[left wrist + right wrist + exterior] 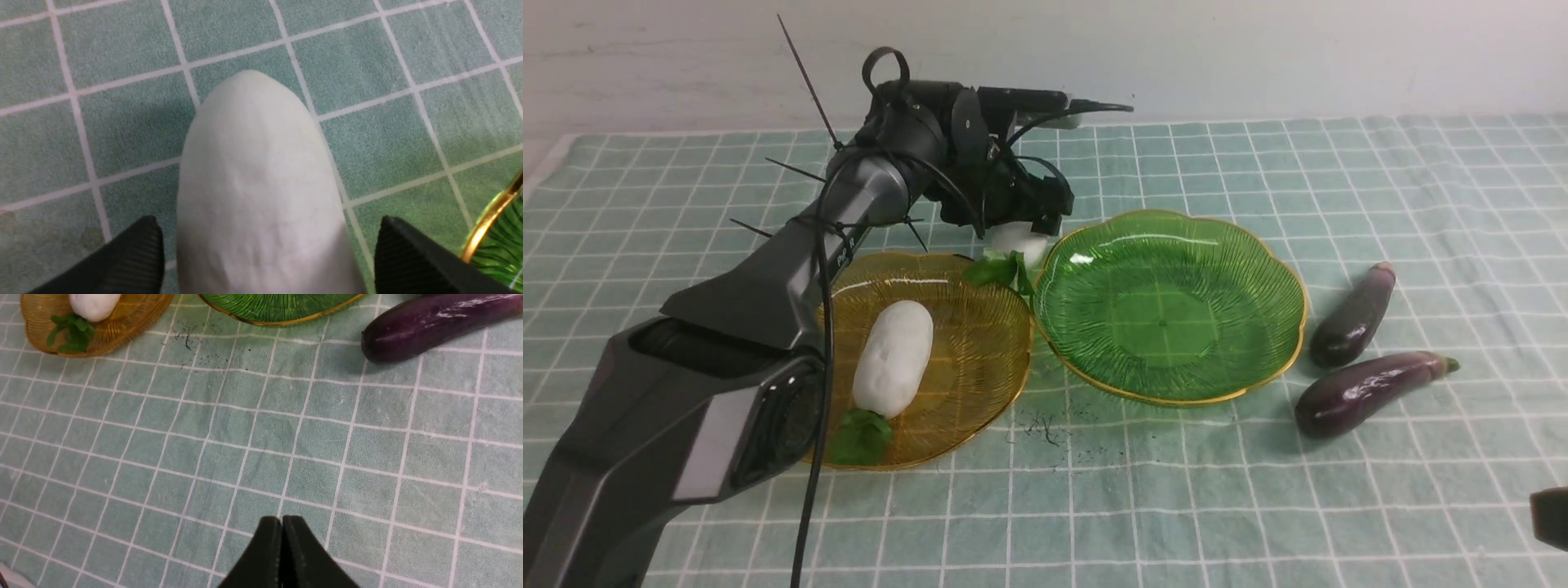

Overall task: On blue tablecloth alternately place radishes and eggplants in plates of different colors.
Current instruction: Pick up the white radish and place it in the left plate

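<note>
One radish point(892, 359) lies in the amber plate point(980, 408), leaves toward the front. The second radish point(1017, 239) lies on the blue tablecloth point(1258, 180) behind the gap between the plates, its leaves over the amber rim. My left gripper point(1023, 224) is down over it. In the left wrist view the gripper point(265, 228) is open, and the radish point(257, 175) sits between its fingers point(135, 253) with small gaps either side. The green plate point(1168, 302) is empty. Two eggplants point(1354, 314) point(1368, 388) lie to its right. My right gripper point(282, 524) is shut and empty, raised at the front right.
Dark specks point(1041, 429) lie on the cloth in front of the plates. The green plate's gold rim point(490, 220) is close beside one left finger. The right wrist view shows an eggplant point(433, 324) and both plate edges point(278, 310) point(122, 328).
</note>
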Available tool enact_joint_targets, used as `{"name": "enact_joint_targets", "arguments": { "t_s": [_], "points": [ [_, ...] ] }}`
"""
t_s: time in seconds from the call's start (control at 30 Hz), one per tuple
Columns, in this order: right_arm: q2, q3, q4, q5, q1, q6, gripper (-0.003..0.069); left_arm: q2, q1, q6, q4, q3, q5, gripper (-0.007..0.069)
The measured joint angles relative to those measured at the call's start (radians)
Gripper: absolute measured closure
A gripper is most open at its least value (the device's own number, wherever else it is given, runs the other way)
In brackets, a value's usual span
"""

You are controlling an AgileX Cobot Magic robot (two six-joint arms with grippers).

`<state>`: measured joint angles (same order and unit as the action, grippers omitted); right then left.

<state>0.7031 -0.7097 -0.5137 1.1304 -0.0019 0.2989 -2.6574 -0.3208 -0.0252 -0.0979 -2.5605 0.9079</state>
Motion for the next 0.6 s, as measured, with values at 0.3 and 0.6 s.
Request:
{"name": "enact_joint_targets", "arguments": {
  "t_s": [0.3,0.6],
  "points": [
    [0.000,0.000,0.000,0.003,0.000,0.000,0.0674,-0.013,0.000,-0.030,0.003,-0.013,0.028,0.0128],
    [0.000,0.000,0.000,0.010,0.000,0.000,0.0674,0.122,0.009,-0.031,0.008,-0.204,0.231,0.0128]
  ]
}}
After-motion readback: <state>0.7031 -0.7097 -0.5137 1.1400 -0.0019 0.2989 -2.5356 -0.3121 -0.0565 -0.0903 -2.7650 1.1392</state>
